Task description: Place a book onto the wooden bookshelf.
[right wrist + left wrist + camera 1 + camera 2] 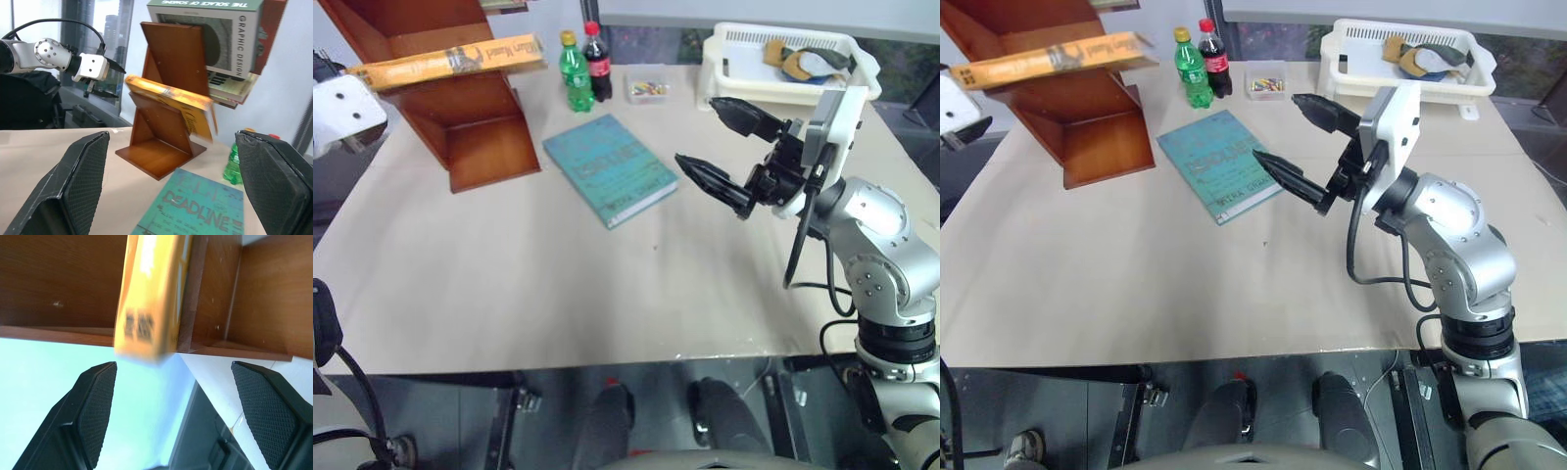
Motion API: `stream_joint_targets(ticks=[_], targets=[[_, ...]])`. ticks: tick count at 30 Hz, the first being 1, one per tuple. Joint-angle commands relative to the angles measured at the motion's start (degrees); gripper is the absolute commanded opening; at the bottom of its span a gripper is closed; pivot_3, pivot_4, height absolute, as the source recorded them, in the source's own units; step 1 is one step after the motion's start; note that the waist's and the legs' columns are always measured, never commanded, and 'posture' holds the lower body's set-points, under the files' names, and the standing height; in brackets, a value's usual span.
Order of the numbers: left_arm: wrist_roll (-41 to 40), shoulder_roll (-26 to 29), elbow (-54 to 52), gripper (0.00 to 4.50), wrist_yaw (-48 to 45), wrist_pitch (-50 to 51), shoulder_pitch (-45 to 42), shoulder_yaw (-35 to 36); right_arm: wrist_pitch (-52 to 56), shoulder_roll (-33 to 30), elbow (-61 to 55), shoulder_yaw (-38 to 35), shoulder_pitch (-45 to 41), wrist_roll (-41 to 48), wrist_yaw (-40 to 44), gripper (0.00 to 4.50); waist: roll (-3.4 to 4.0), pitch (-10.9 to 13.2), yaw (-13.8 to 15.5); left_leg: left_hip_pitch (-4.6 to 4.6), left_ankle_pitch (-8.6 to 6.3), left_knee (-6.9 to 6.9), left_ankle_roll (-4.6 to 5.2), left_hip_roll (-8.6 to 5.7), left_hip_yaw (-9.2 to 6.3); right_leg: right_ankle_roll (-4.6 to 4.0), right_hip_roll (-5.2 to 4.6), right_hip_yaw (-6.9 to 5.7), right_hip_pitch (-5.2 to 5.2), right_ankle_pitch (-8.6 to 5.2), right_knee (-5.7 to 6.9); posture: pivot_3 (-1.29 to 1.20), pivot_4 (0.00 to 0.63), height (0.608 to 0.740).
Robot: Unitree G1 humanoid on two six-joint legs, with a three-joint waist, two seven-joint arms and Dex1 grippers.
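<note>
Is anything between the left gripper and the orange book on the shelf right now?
Nothing visible. The left gripper is open with the book straight ahead of its fingers, lying on the wooden bookshelf with only open air between.

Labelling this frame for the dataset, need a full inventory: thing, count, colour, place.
book: 1, orange-yellow, lying across a tier of the wooden bookshelf, both ends overhanging
wooden bookshelf: 1, reddish-brown, far left of the table
upper books: a few, grey-green and red among them, on the shelf's upper tier
teal book: 1, teal-blue, flat on the table right of the shelf
green bottle: 1, green with yellow cap, behind the teal book
cola bottle: 1, dark with red cap, beside the green bottle
small box: 1, clear with coloured bits, right of the bottles
basket: 1, white, far right, with items inside
table: 1, beige
left gripper: open, just clear of the book's end
right gripper: open, empty, above the table
</note>
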Motion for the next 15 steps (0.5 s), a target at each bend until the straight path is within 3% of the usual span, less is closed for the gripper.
stream_joint_targets(ticks=[1,6,10,15], targets=[[-6.90,2.21,-4.69,4.01,-3.91,-2.47,2.54,5.09,-0.96,-0.32,-0.06,-0.28,-0.89,0.41,1.21,4.23,0.00,0.00,0.35,0.00,0.00,0.05,0.00,0.00,-0.01,0.00,0.00,0.00,0.02,0.00,0.01,0.00,0.150,0.740],[-17.76,-0.05,-13.52,4.01,-10.01,-0.69,12.59,11.99,-1.88,-0.28,1.07,0.74,-0.92,-0.89,2.60,4.23,0.01,0.00,0.56,-0.01,0.00,0.18,0.00,0.01,-0.06,0.00,0.01,-0.04,0.04,0.01,0.10,0.00,0.150,0.740],[-32.43,-6.51,-33.05,4.01,-13.00,13.49,29.23,20.24,-2.17,-1.08,0.42,1.70,1.00,-2.92,2.85,4.23,0.13,-0.04,0.60,0.06,0.00,0.23,0.00,0.01,-0.07,-0.01,-0.03,-0.03,0.12,0.01,0.16,0.00,0.150,0.740],[-52.54,-18.91,-69.38,1.85,-3.32,43.30,50.99,29.18,-3.12,-5.57,1.70,4.25,5.48,-11.60,1.57,4.23,0.06,-0.06,0.69,-0.03,-0.01,0.41,0.00,0.15,-0.17,0.00,-0.21,-0.08,0.19,0.02,0.15,0.00,0.150,0.740]])
